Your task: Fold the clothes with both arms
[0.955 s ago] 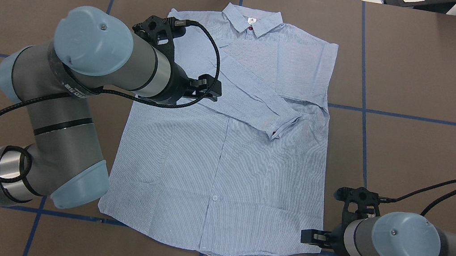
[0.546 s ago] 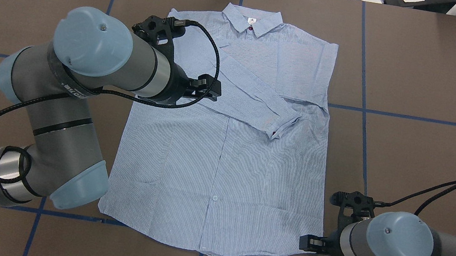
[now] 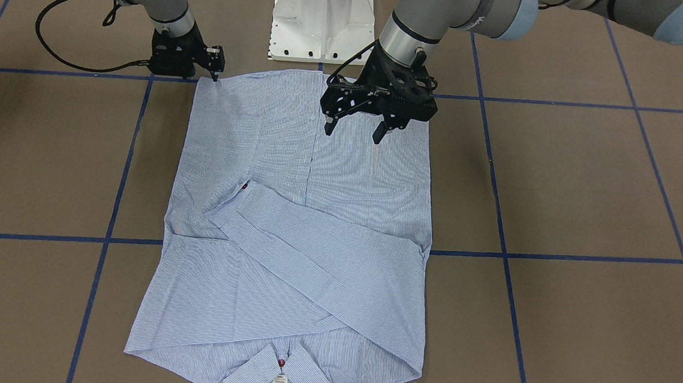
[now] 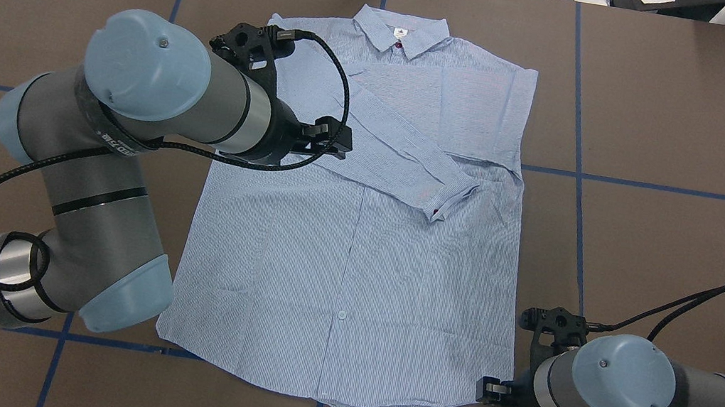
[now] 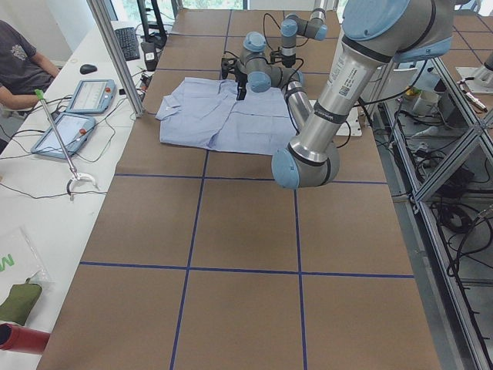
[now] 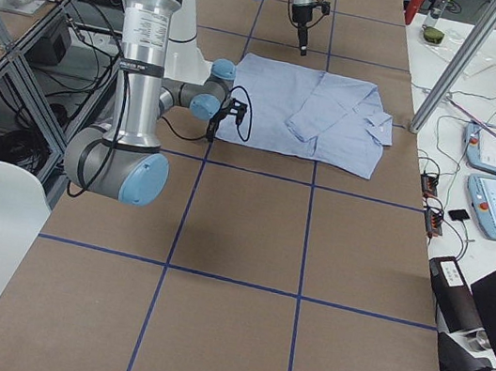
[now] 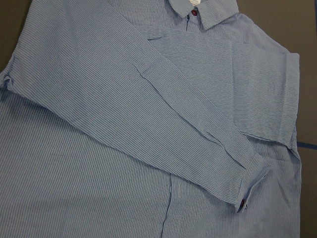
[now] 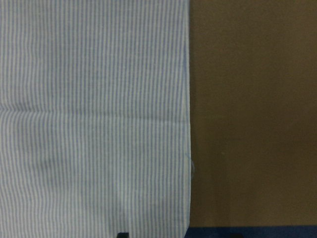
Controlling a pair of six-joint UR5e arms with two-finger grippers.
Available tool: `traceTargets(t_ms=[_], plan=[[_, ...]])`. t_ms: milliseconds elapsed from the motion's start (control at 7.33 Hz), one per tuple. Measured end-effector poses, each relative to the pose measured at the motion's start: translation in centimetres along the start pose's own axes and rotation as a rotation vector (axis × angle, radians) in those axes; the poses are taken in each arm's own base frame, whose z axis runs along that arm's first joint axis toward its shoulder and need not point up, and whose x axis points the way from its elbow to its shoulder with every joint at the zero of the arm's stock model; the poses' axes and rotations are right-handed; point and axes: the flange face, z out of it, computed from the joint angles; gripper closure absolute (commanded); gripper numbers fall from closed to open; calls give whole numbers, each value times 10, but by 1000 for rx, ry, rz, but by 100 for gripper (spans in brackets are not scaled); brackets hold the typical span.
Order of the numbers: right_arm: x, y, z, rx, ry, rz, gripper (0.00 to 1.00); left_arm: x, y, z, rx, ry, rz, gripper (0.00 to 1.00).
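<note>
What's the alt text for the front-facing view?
A light blue striped shirt lies flat on a brown table, collar nearest the camera, one sleeve folded diagonally across it. The left tool hangs open above the hem end; the right tool sits at a hem corner.

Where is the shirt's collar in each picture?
Front-facing: collar at the bottom middle.
Overhead: top middle.
Exterior left: tiny, at the shirt's left end, away from the robot.
Exterior right: at the shirt's right end.
Left wrist: top edge, right of middle.
Right wrist: not in it; only hem and table show.
Landmark: the sleeve folded slantwise across the chest, next to the collar.
</note>
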Motion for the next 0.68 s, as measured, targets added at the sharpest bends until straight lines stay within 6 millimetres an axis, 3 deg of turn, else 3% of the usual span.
traceTargets(t_ms=[409, 682], plan=[[-1, 1, 4, -12, 7, 0, 53, -1, 0, 0, 0, -2, -1, 4], [-1, 2, 4, -18, 6, 0, 62, -2, -1, 1, 2, -4, -1, 6]])
